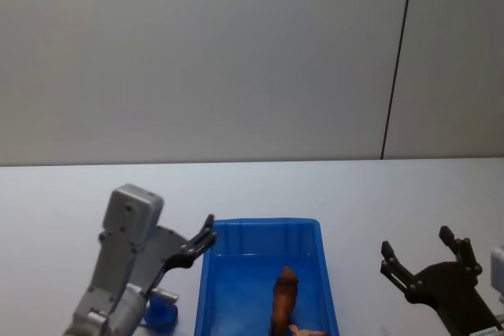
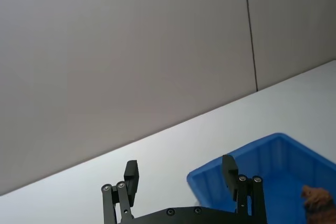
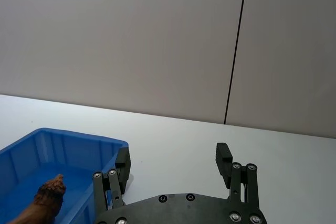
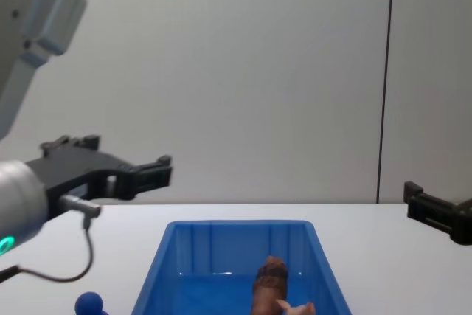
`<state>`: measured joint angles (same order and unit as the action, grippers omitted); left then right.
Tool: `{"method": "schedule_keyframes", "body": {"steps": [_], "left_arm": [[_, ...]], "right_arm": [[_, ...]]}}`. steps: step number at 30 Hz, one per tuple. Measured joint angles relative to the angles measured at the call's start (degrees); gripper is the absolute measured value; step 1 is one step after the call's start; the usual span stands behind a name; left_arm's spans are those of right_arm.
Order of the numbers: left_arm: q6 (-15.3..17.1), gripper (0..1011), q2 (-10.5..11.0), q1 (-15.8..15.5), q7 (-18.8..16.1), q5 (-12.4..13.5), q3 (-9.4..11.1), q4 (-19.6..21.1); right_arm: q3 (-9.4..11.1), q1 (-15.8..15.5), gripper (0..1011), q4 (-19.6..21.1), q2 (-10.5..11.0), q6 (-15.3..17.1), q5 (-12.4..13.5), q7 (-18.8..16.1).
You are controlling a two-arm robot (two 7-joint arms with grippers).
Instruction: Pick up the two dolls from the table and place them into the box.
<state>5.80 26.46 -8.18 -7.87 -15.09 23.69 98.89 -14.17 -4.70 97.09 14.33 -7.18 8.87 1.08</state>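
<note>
Both dolls lie inside the box (image 1: 260, 234). The brown doll (image 1: 285, 295) sits on the box floor, right of its middle. The pink doll (image 1: 309, 331) is just beside it on the near side, mostly cut off at the frame edge, so we cannot tell whether they touch. Left gripper (image 1: 210, 230) hovers by the box's far left corner, raised above the rim; fingers (image 2: 131, 176) spread apart, holding nothing. Right gripper (image 1: 416, 241) hangs to the right of the box, clear of it and raised off the table (image 1: 63, 194); fingers (image 3: 224, 157) spread apart, empty. A small blue object (image 1: 161, 314) rests on the table just left of the box.
</note>
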Motion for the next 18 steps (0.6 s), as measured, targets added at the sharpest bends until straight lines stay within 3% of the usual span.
{"method": "schedule_keyframes", "body": {"steps": [9, 18], "left_arm": [[2.8, 1001, 2.8, 2.9, -2.5, -3.1, -1.5, 2.1], [4.9, 1001, 3.9, 3.8, -1.5, -6.0, -2.6, 1.7]], "right_arm": [[0.0, 0.0, 1001, 0.1, 0.0, 0.0, 0.0, 0.1], [0.0, -0.1, 1001, 0.1, 0.1, 0.0, 0.1, 0.1]]}}
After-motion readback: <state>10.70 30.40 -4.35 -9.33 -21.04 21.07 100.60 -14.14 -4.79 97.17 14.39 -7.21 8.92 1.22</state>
